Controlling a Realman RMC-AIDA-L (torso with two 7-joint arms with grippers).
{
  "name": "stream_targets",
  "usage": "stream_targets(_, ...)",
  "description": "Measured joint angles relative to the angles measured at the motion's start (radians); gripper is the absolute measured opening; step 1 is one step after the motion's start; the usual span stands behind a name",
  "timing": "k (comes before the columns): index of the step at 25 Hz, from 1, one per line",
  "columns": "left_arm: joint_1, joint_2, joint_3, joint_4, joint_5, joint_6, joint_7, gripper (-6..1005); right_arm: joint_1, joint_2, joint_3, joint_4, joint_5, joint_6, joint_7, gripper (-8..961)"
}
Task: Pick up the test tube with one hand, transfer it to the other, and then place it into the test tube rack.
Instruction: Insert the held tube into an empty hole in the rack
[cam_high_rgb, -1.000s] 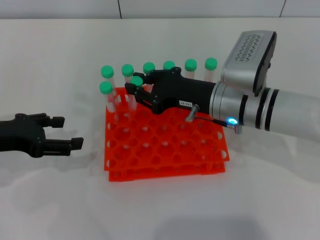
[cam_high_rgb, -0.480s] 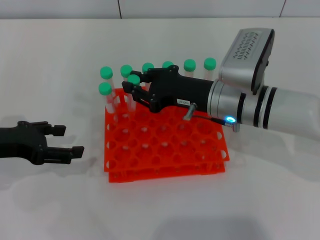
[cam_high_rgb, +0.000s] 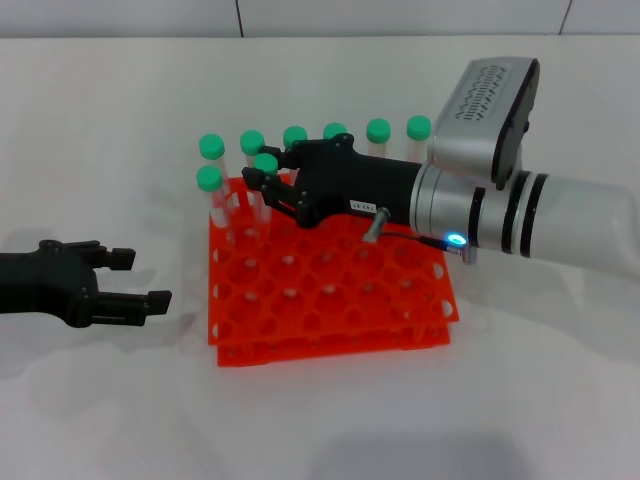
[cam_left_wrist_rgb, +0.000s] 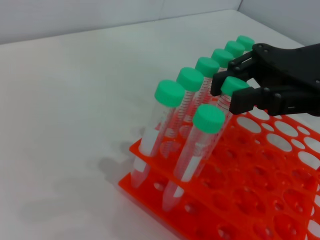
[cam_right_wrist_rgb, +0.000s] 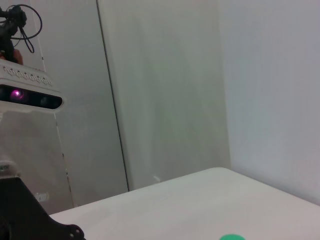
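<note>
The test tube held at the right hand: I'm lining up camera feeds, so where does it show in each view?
Head view: the test tube stands in the second row of the test tube rack, at the right hand.
Left wrist view: test tube between the black fingers.
Right wrist view: only a green cap edge; which tube, unclear.
Shared landmark: the back row of green-capped tubes.

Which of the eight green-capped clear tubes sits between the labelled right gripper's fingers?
The second-row test tube standing in the orange test tube rack, second column from the rack's left edge; the right gripper brackets only it.
</note>
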Motion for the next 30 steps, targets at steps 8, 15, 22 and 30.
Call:
stream_targets(8, -0.001, 0.001, 0.000, 0.000, 0.000, 0.000, 0.000, 889, 0.006, 0.000, -0.001, -0.002, 0.000, 0.001, 0.000, 273)
stream_targets(15, -0.002, 0.002, 0.000, 0.000, 0.000, -0.001, 0.000, 889, 0.016, 0.000, -0.002, -0.001, 0.000, 0.004, 0.001, 273)
stream_targets(22, -0.002, 0.002, 0.000, 0.000, 0.000, -0.001, 0.000, 889, 0.021, 0.000, -0.010, 0.000, 0.000, 0.024, 0.002, 273)
stream_targets(30, -0.002, 0.002, 0.000, 0.000, 0.000, -0.001, 0.000, 889, 0.021, 0.000, -0.012, 0.000, 0.000, 0.025, 0.002, 273)
